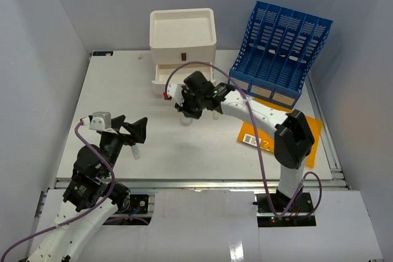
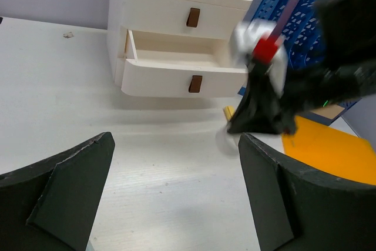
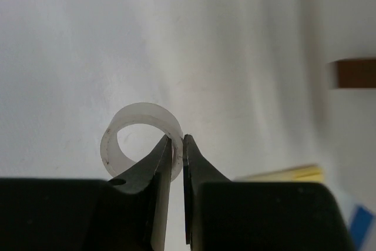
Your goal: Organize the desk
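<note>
The white desk point(image 1: 123, 84) fills the top view. My right gripper point(image 1: 187, 113) hangs over its middle, just in front of the drawer box, and is shut on the wall of a translucent white ring point(image 3: 132, 119). One finger is inside the ring and the other outside point(image 3: 177, 142). The ring shows blurred in the left wrist view point(image 2: 225, 140), under the right gripper point(image 2: 261, 116). My left gripper point(image 1: 138, 132) is open and empty, high over the desk's left side.
A white two-drawer box point(image 1: 182, 32) stands at the back with its lower drawer point(image 2: 176, 66) pulled open. A blue file rack point(image 1: 279, 50) leans at the back right. An orange folder point(image 1: 310, 130) lies at the right. A small yellow item point(image 2: 228, 111) lies near the drawer.
</note>
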`<act>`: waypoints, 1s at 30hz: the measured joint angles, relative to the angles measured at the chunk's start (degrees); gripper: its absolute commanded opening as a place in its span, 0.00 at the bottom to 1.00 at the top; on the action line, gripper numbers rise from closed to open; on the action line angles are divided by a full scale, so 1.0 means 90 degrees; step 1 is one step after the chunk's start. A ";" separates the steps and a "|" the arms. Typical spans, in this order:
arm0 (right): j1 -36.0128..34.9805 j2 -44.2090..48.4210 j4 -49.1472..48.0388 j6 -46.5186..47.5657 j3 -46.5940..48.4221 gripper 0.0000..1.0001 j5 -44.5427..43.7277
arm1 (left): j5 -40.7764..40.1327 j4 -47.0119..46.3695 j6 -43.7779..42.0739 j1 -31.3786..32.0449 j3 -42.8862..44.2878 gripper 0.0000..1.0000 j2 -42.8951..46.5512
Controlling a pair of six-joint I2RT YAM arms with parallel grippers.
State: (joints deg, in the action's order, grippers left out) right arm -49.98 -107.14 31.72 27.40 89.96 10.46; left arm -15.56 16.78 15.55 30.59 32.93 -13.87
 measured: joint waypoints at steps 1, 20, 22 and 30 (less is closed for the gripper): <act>0.0064 0.0134 -0.0009 0.0124 0.0296 0.08 -0.0094 | 0.0004 0.0000 0.0000 0.0000 0.0000 0.98 -0.0009; 0.1147 -0.0856 -0.1904 0.0117 0.2116 0.17 -0.2965 | 0.0070 0.0002 0.0017 0.0000 0.0000 0.98 -0.0079; 0.1193 -0.0968 -0.1896 0.0074 0.2111 0.25 -0.2977 | 0.0079 0.0001 0.0017 0.0000 0.0000 0.98 -0.0083; 0.1273 -0.0997 -0.2155 -0.0030 0.1935 0.63 -0.2895 | 0.0138 0.0000 0.0017 0.0000 0.0000 0.98 -0.0184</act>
State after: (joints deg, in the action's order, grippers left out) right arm -38.52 -116.11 12.33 27.13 107.38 -15.59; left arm -14.32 16.78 15.70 30.59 32.93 -15.53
